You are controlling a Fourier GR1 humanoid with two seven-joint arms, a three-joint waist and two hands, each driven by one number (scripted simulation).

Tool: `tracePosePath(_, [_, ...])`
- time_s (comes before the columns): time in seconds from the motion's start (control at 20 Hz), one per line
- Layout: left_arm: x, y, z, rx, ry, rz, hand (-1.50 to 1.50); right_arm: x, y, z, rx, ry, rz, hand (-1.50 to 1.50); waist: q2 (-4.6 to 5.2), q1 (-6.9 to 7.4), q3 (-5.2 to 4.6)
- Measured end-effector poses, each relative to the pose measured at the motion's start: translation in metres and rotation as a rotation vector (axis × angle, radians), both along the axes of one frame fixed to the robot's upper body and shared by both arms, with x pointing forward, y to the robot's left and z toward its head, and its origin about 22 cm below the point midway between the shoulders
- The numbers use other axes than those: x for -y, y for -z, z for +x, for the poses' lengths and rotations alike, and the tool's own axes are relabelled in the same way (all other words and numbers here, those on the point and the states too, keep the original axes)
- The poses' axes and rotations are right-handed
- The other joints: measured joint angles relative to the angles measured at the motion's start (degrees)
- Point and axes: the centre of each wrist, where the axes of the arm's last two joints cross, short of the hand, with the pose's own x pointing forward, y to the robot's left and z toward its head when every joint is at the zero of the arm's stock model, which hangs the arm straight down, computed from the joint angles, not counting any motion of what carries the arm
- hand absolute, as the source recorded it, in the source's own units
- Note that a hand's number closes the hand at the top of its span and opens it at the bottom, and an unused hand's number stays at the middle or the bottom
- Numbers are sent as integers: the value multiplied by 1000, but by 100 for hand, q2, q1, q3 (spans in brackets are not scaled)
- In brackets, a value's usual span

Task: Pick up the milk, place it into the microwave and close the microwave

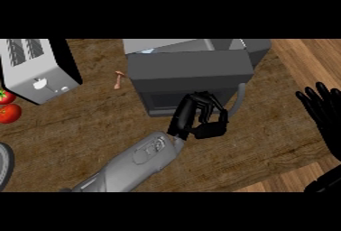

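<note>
left hand [203,118] sitting against front of microwave door [190,83], fingers curling, nothing showing inside them. grey forearm [133,163] running up from lower edge. microwave [200,67] standing at counter's far middle, door swinging partly across its front, handle [241,97] at door's right side. milk not showing; hidden or out of sight, cannot tell. right hand [323,110] resting open at right edge, fingers up. toaster [36,67] sitting far left, tomatoes [8,106] lying just below it. wooden counter [80,131] lying under everything.
</note>
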Motion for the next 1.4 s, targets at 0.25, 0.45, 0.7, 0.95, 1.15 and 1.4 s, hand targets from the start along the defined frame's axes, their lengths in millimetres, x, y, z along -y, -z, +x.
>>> tracePosePath(0.25, [-3,-14,17,-4,-72,-86,150,1,-8,1,1,-32,6,-150,83,-146,-16])
tracePosePath(0.45, [-4,-21,25,0,-101,-143,150,3,-14,3,-2,-48,13,-150,118,-223,-13])
tracePosePath(0.7, [-5,-20,26,18,-112,-188,150,3,-25,6,13,-69,6,-150,141,-290,-8])
tracePosePath(0.95, [-6,-19,27,34,-119,-217,150,6,-36,8,27,-81,5,-150,151,-336,1])
tracePosePath(1.15, [-7,-18,28,45,-131,-234,150,6,-43,9,35,-95,5,-150,155,-377,6])
tracePosePath(1.4, [-8,-16,28,69,-131,-254,150,7,-49,10,39,-100,12,-150,172,-395,13])
